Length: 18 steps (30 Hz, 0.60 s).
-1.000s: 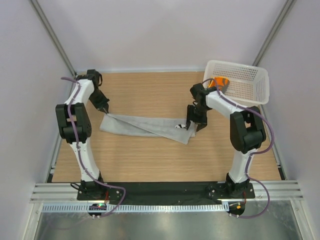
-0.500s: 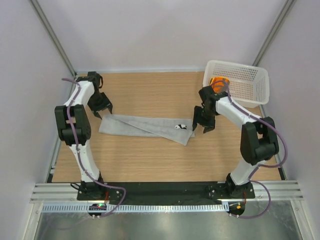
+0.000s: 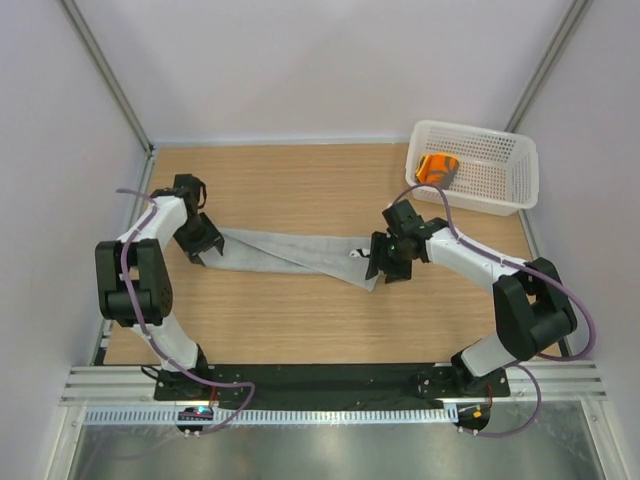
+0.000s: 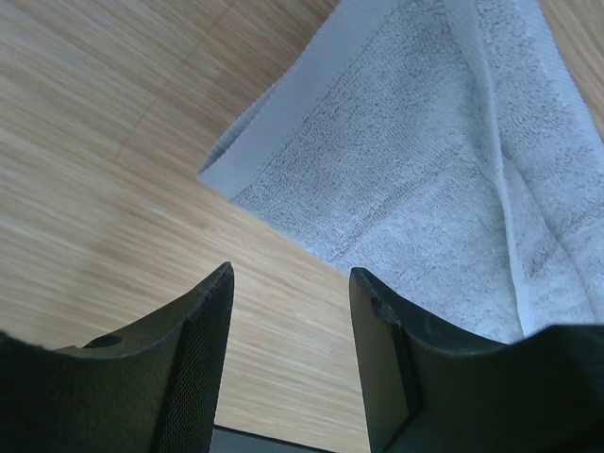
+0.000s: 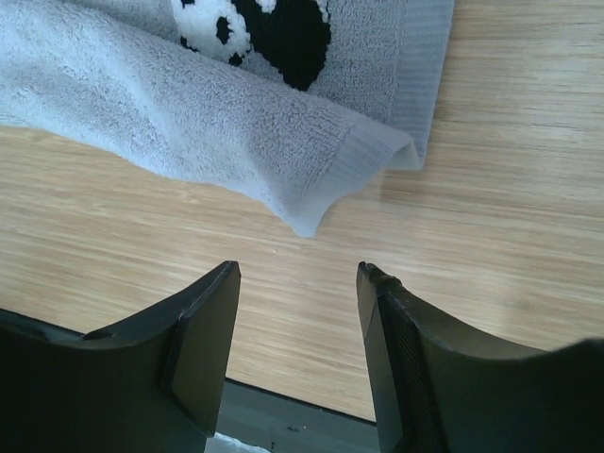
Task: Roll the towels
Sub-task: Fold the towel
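So grey towel (image 3: pixel 290 255) lies as a limp folded strip across the table (image 3: pixel 300 320), soft and light, best pinched at the hemmed end corners where left gripper (image 4: pixel 291 274) and right gripper (image 5: pixel 298 276) hover part-open and empty; orange towel (image 3: pixel 437 167) sits, probably bunched, in basket (image 3: pixel 500 185).

The left arm (image 3: pixel 172 335) and the right arm (image 3: pixel 462 258) share one build: white shells on the long links, bulky black housings at the joints. A thin purple cable (image 3: pixel 420 188) runs along each arm in loose loops. Both are bolted to a black base plate (image 3: pixel 330 378). The left fingers (image 4: pixel 193 368) and right fingers (image 5: pixel 203 349) are matte black, broad, tapering wedges.
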Tool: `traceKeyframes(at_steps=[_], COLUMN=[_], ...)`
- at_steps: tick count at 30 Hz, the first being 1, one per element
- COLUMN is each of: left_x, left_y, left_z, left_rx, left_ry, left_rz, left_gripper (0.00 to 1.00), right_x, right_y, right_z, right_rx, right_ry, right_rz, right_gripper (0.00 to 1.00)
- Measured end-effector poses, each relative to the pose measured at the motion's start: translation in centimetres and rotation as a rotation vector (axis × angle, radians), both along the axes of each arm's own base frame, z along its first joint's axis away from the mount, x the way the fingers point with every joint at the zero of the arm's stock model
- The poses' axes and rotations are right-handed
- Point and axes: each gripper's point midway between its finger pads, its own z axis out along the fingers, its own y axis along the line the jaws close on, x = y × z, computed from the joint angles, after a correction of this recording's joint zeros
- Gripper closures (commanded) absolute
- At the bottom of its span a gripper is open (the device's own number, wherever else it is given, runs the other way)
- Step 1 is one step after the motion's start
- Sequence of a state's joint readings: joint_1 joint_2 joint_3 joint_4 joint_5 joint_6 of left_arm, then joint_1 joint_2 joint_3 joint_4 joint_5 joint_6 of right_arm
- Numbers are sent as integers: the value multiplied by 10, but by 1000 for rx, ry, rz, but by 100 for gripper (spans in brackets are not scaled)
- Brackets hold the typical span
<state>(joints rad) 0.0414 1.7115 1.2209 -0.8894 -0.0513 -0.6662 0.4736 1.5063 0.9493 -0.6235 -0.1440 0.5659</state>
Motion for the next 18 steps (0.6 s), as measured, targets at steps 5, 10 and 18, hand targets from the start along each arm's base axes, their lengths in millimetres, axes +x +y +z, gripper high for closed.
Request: traceKeyframes(at_steps=[5, 10, 18], left_x=[4, 6, 24], left_y=[0, 0, 1], left_z=[-9, -5, 19], left_rx=[-1, -1, 2], left_ry=[5, 2, -54], left_rz=[7, 5, -35], left_gripper=[48, 48, 49], right_x=[3, 4, 2], right_y=[6, 13, 20], right_z=[-11, -24, -37], right_rx=[11, 6, -27], right_ry=[-5, 7, 7], right_rz=[-13, -10, 12], right_gripper=[42, 43, 61])
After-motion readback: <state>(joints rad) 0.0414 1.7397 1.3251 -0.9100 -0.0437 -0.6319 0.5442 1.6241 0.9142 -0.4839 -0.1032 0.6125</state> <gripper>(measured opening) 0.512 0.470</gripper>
